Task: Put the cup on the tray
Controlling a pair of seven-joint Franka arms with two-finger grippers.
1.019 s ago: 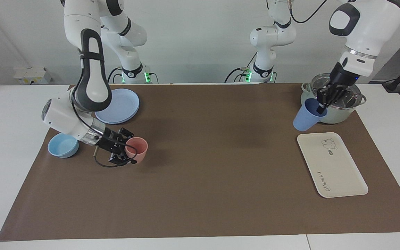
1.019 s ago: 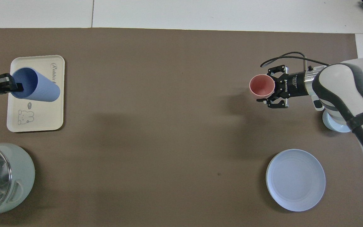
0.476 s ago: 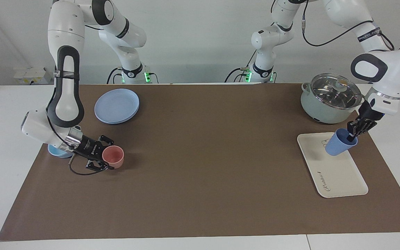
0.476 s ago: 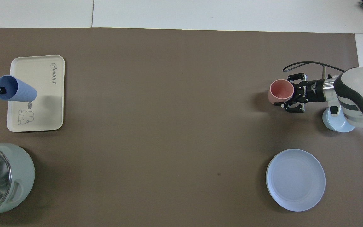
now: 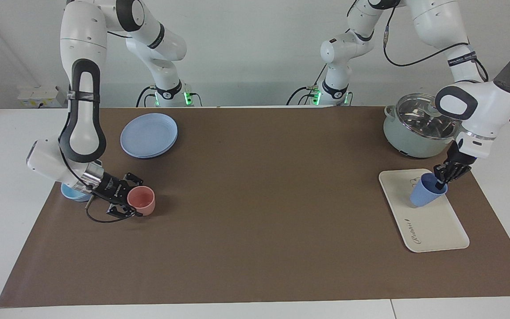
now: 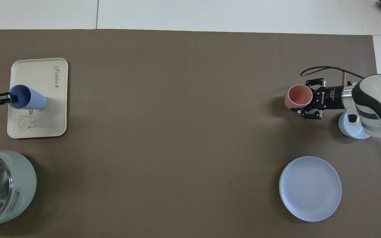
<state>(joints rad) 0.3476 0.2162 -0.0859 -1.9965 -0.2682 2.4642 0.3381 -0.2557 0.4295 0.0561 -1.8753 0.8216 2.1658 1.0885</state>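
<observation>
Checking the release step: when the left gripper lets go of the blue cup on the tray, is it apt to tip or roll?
Probably somewhat tippy: the cup leans, pinched at its rim by the left gripper, and tapers to a narrow base over the tray. It looks like light, stiff plastic. If it topples, its round tapered side would likely roll in a curve.

On the tray (image 6: 45, 122) under my left arm I read script lettering, "Rabbit", along one long side. A small dark oval mark sits beside its bear drawing, too small to read. Print on my right gripper (image 6: 304, 106) is unreadable.
</observation>
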